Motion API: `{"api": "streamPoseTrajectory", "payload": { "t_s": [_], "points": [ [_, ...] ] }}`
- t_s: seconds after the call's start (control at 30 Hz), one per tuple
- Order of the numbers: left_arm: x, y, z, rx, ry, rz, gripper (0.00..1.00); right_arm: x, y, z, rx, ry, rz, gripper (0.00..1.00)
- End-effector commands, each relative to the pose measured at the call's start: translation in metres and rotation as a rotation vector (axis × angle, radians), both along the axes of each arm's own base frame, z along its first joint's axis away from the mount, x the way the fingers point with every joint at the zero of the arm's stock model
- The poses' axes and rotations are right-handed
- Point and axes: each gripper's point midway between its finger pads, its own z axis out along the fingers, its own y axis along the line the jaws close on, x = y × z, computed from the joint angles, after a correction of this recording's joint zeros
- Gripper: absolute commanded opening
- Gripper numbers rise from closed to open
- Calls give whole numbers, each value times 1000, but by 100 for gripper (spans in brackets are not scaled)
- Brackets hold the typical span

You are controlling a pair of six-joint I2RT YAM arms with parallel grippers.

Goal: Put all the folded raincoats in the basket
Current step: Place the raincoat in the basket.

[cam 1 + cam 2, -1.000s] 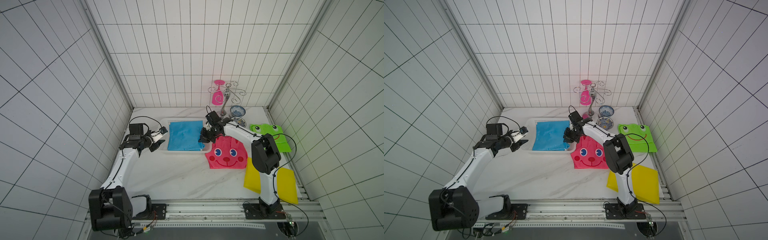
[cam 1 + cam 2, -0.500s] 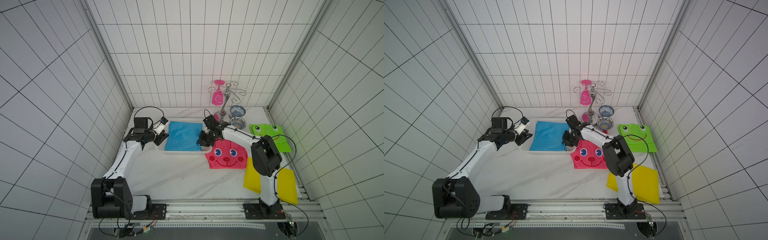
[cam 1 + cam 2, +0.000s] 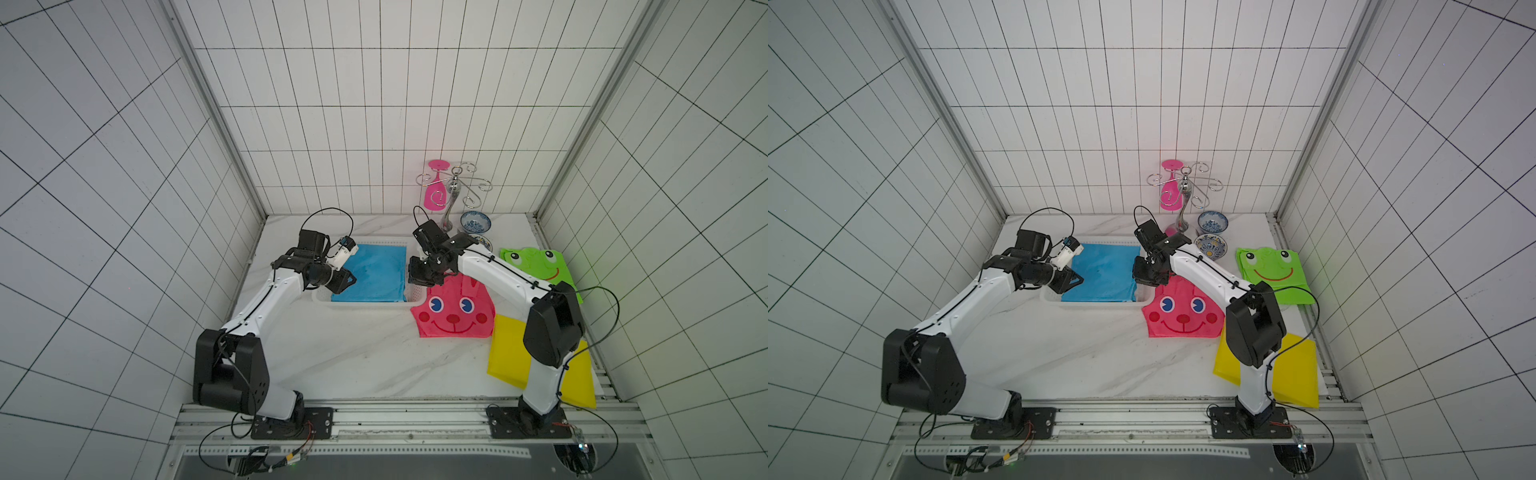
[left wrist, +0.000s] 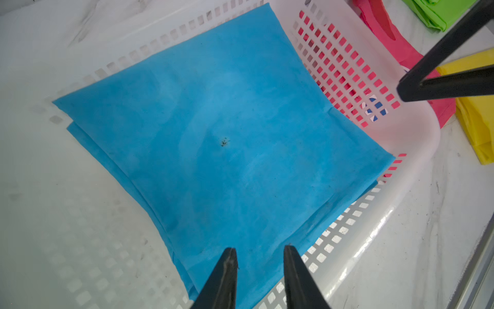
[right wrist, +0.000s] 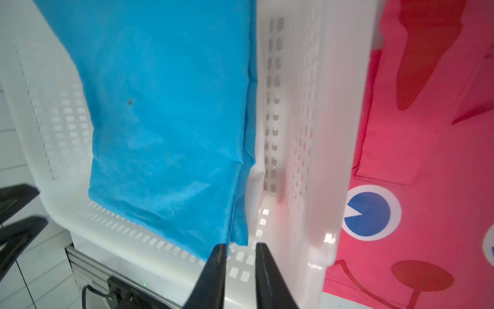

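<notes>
Between the left end effector (image 4: 259, 250) and right end effector (image 5: 241, 246), both apart and empty, the raincoat (image 4: 213, 133) is judged laid in the basket (image 4: 417, 149), so only adjusting its ends is called for.

Both top views look down from high up front; wrist cams sit close behind their fingers (image 4: 224, 278), both seeing the basket (image 4: 387, 222).

The folded raincoat (image 3: 372, 274) lies in the basket (image 3: 365, 306), with the rabbit-faced raincoat (image 3: 453, 316) just beside its right wall.
</notes>
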Motion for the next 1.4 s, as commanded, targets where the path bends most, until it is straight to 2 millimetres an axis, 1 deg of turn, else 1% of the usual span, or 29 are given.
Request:
{"api": "streamPoseTrajectory", "payload": {
  "t_s": [0.0, 0.07, 0.13, 0.23, 0.37, 0.4, 0.5, 0.67, 0.77, 0.87, 0.93, 1.0, 1.07, 1.1, 1.17, 1.23, 1.27, 1.3, 1.37],
  "points": [
    [0, -9, -8, -14, 65, 10, 29, -29, 15, 9, 34, 71, 161, 17],
    [0, -14, -12, -19, 110, -2, 22, -41, 31, 13, 98, 110, 236, 12],
    [-2, -19, -18, -52, 170, 0, 13, -48, 42, 14, 137, 121, 309, 9],
    [-11, -25, -31, -83, 246, 0, 9, -49, 47, 6, 136, 137, 383, 5],
    [-19, -26, -48, -87, 339, 11, 7, -50, 55, -11, 144, 196, 441, 4],
    [-20, -27, -52, -85, 360, 11, 5, -50, 57, -16, 140, 210, 451, 4],
    [-24, -25, -60, -68, 408, 13, 4, -48, 56, -30, 109, 232, 464, 3],
    [-13, -10, -75, 26, 378, 62, 4, -39, 42, -64, -4, 232, 442, 4],
    [-11, -9, -82, 37, 397, 76, 4, -32, 37, -79, -49, 220, 433, 4],
    [-14, -7, -86, 47, 424, 82, 4, -28, 34, -84, -69, 214, 420, 4],
    [-15, -5, -89, 63, 423, 82, 5, -24, 30, -84, -90, 201, 405, 7],
    [-15, -2, -88, 79, 418, 79, 5, -27, 34, -76, -57, 200, 408, 9],
    [-17, 0, -82, 74, 419, 67, 6, -36, 44, -55, 30, 187, 427, 12],
    [-18, 0, -75, 58, 417, 57, 7, -38, 48, -39, 68, 156, 430, 15],
    [-23, -1, -59, 27, 413, 25, 9, -39, 46, -13, 92, 84, 417, 19],
    [-28, -1, -43, 12, 393, 6, 11, -34, 35, 13, 77, -8, 377, 22],
    [-29, 0, -36, 9, 378, 3, 13, -31, 27, 22, 59, -49, 353, 23],
    [-31, 2, -28, 6, 362, 1, 15, -29, 17, 32, 32, -97, 322, 25],
    [-34, 8, -14, -8, 333, 12, 18, -24, -2, 43, -18, -179, 266, 29]
  ]
}}
